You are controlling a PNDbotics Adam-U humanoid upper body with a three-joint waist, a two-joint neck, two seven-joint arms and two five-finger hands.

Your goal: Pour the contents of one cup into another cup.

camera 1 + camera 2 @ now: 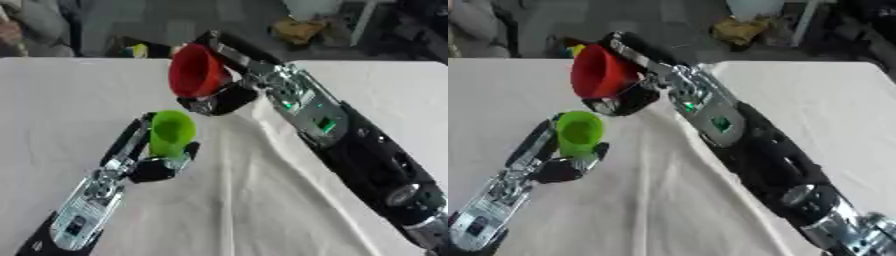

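Pour under way: right hand (219, 100), fingers wrapped round the tipped red cup (197, 70), sits at one o'clock above the green cup (171, 131), gripped in the left hand (153, 167); next, tip further, mouths aligned.

You're looking down on a table (52, 100) draped in a white cloth (262, 210), creased in long soft folds that run toward you. Its far edge cuts straight across the upper part of your view, and its right corner shows in the right eye view. Beyond that edge you've got a grey floor (175, 25), dim next to the bright cloth. Up there sits a crumpled yellowish-brown heap (297, 29), and just beside it a pale upright post (805, 20), maybe a furniture leg. A small yellow object (136, 50) peeks over the table's far edge. Light falls evenly, with no hard shadows on the cloth.
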